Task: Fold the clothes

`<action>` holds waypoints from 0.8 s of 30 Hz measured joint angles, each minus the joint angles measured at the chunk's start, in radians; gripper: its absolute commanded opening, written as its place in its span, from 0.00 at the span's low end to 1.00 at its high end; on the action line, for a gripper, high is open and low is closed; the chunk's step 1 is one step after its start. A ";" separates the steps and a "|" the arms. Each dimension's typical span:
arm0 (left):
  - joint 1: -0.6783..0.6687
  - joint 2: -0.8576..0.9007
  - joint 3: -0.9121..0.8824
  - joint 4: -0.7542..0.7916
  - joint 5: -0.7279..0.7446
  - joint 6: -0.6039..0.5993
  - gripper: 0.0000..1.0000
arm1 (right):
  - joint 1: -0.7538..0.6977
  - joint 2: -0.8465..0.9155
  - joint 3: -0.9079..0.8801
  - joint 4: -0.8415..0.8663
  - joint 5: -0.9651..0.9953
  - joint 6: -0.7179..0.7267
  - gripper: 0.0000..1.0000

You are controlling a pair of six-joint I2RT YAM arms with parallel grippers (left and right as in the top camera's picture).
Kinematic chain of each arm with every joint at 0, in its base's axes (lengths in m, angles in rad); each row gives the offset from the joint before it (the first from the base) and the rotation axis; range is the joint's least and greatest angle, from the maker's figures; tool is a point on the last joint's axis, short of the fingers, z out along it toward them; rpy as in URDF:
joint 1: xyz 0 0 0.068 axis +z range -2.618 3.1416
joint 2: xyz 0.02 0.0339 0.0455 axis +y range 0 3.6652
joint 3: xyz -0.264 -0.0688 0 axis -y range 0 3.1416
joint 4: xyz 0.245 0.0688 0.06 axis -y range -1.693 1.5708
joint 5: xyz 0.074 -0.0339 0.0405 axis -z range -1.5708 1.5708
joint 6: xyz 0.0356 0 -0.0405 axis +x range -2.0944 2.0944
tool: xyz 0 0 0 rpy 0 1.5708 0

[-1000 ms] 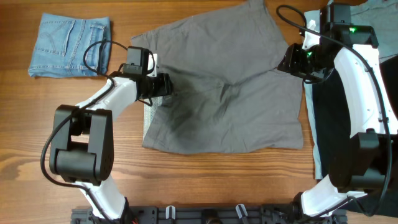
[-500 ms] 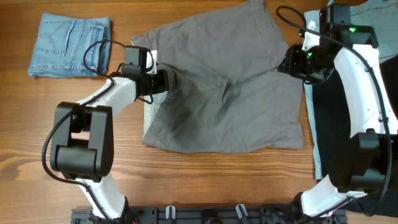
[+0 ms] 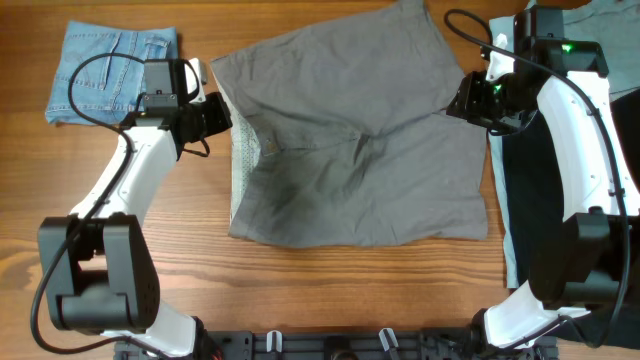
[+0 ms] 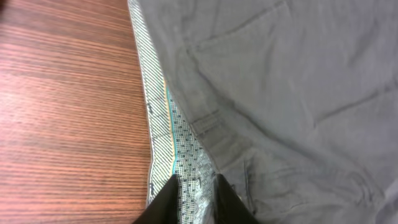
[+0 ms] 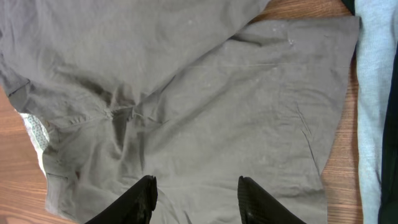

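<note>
While the left arm reaches forward from the near-left corner with its wrist turned toward the centre, the left claw [image 4: 196, 199] stands narrowly parted and holds nothing. The pale patterned waistband [image 4: 163, 124] of the grey-khaki shorts [image 3: 360, 150] lies flat in the gap between its tips. Overhead, this claw sits at the shorts' left edge, just beside the upper waist corner. The right arm runs up the right side, wrist bent inward. The right claw [image 5: 198, 202] is partly open, empty, and poised at the shorts' right edge, over a leg panel. The shorts lie spread in the middle of the tabletop [image 3: 300, 290], legs side by side, inner waistband exposed at the left. Folded jeans [image 3: 110, 60] rest at the far left, well apart. A pale blue garment [image 5: 373, 93] lies just beside the shorts on the right.
</note>
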 measured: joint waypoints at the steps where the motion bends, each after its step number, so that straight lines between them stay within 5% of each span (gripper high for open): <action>1: -0.002 0.004 0.000 0.001 0.003 0.005 0.50 | 0.000 0.000 0.000 0.000 0.000 0.000 0.47; 4: -0.015 0.026 0.000 0.008 0.015 0.007 0.61 | 0.000 0.000 0.000 0.000 0.000 0.000 0.47; 10: -0.040 0.140 0.000 0.058 0.103 0.007 0.64 | 0.000 0.000 0.000 0.000 0.000 0.000 0.47; 14: -0.045 0.206 0.000 0.093 0.164 0.008 0.48 | 0.000 0.000 0.000 0.000 0.000 0.000 0.47; 17: -0.047 0.233 0.000 0.110 0.197 0.003 0.16 | 0.000 0.000 0.000 0.000 0.000 0.000 0.47; 20: -0.048 0.238 0.000 0.145 0.225 0.002 0.06 | 0.000 0.000 0.000 0.000 0.000 0.000 0.47; 24: -0.048 0.238 0.000 0.184 0.265 0.003 0.04 | 0.000 0.000 0.000 -0.001 0.000 0.000 0.47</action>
